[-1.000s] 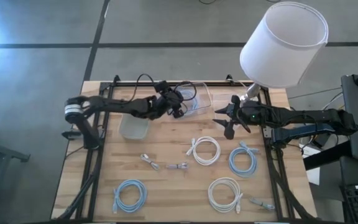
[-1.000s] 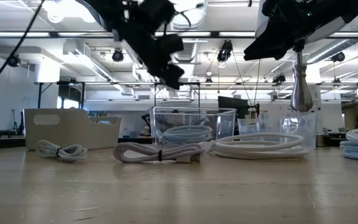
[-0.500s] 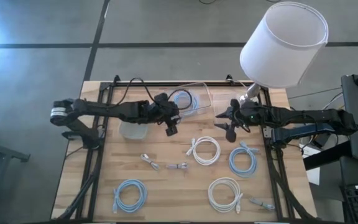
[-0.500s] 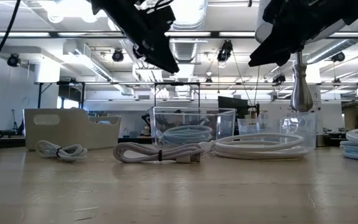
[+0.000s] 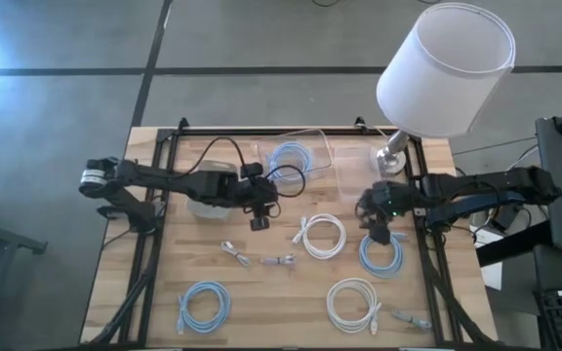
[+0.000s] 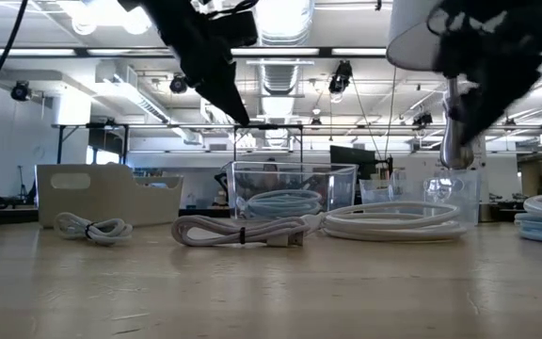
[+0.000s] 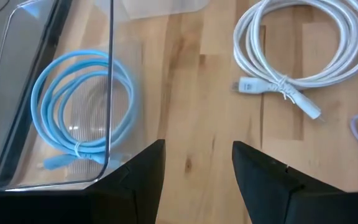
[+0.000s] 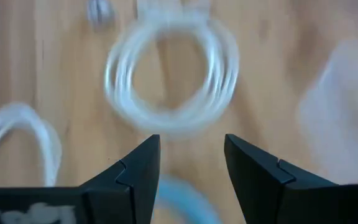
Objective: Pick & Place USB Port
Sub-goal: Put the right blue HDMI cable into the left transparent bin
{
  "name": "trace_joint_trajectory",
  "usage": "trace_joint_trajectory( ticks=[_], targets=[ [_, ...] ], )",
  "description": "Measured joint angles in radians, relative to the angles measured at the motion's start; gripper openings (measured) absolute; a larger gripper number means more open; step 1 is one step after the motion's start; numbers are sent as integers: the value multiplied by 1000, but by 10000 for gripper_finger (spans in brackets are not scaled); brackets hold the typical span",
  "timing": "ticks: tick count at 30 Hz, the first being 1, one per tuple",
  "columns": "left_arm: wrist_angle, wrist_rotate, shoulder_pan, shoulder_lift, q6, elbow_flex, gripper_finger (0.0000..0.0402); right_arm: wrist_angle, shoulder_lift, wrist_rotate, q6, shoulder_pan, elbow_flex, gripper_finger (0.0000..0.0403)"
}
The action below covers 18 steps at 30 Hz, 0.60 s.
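My left gripper is open and hangs above bare wood, just near of the clear bin. A blue coiled cable lies flat on the bin's floor. A white coiled cable lies on the table between the two grippers. My right gripper is open and above the table, at the far edge of another blue coil. Its wrist view is blurred and shows a white coil beyond the fingers.
More cables lie on the table: a blue coil, a white coil, two small grey cables and a short one. A whitish tray sits under my left arm. A lamp stands at the far right corner.
My left gripper has drawn back from over the clear bin toward the table's near edge and now points down at the wood. My right gripper has swung toward the near edge and a little right, turning as it went, to the blue coil. No cable has moved.
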Motion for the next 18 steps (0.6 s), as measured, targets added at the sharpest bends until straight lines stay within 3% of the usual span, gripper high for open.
trace_joint_trajectory(
  ticks=[7, 12, 18],
  targets=[
    [13, -1, 0, 0, -14, 0, 190, -261, 59, 38, 248, 65, -26, 180],
    [13, -2, 1, 0, -31, 0, 190, -272, 127, 46, 392, 79, -55, 180],
    [13, -2, 1, 0, -32, 0, 190, -278, 229, 6, 453, 79, -73, 180]
  ],
)
